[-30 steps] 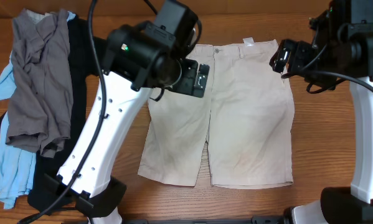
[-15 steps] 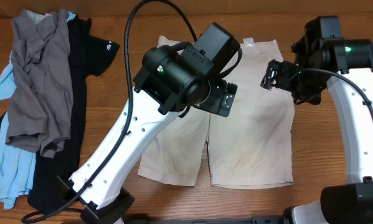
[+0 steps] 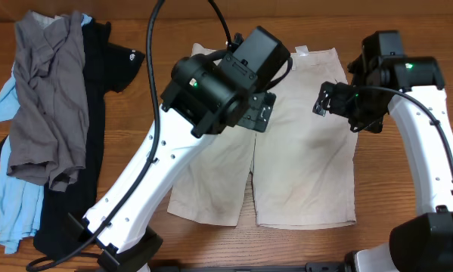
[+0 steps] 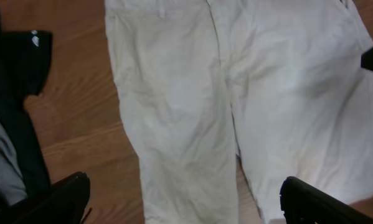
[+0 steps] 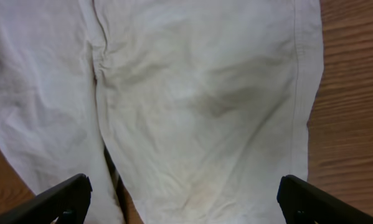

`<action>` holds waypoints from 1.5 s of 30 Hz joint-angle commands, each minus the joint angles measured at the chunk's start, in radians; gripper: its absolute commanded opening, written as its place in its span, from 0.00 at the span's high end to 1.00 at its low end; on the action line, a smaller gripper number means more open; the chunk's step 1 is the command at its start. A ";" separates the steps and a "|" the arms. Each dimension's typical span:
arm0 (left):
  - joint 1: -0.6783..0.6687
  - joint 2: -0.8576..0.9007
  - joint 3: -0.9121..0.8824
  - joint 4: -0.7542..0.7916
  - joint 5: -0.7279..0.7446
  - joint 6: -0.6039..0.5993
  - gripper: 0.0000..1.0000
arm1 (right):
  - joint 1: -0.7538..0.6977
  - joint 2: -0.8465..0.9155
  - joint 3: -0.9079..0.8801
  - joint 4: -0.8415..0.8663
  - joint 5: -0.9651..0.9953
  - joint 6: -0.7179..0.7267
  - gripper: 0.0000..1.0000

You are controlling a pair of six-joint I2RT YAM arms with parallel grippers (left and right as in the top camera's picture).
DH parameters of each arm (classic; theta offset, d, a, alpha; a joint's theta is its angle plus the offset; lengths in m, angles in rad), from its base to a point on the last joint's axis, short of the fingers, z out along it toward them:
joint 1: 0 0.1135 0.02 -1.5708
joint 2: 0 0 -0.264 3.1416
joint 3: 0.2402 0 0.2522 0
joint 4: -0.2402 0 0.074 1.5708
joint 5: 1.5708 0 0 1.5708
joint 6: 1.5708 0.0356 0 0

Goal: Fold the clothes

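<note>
The shorts (image 3: 305,159) lie flat at centre, no fold made yet; the pile (image 3: 48,121) at left is unfolded too. The left gripper (image 4: 185,198) and right gripper (image 5: 185,198) hover spread, empty.

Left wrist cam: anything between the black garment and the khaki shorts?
Nothing: in the left wrist view only a bare strip of wooden table separates the black garment from the khaki shorts.

The shorts (image 3: 302,174) in the middle of the frame are plain pale beige, with a small white label (image 3: 302,51) at the top edge. At the left are a grey garment (image 3: 48,98), a black garment (image 3: 96,83) and a light-blue garment (image 3: 10,204). The surface (image 3: 377,196) is brown with wood grain.
</note>
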 commanded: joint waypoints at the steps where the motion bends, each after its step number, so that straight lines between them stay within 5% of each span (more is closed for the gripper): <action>1: 0.056 0.006 -0.010 0.042 -0.056 0.088 0.00 | 0.004 -0.003 -0.064 0.041 -0.007 0.001 0.00; 15: 0.348 0.015 -0.370 0.420 0.208 0.272 0.00 | 0.014 -0.003 -0.134 0.137 -0.043 0.001 0.00; 20: 0.409 0.015 -0.503 0.520 0.227 0.299 0.00 | 0.048 -0.003 -0.286 0.216 -0.042 0.073 0.00; 35: 0.476 0.017 -0.517 0.620 0.298 0.415 0.00 | 0.045 0.008 -0.693 0.601 0.081 0.260 0.00; 45: 0.476 0.034 -0.517 0.628 0.299 0.417 0.00 | -0.068 0.156 -0.724 0.734 0.169 0.286 0.00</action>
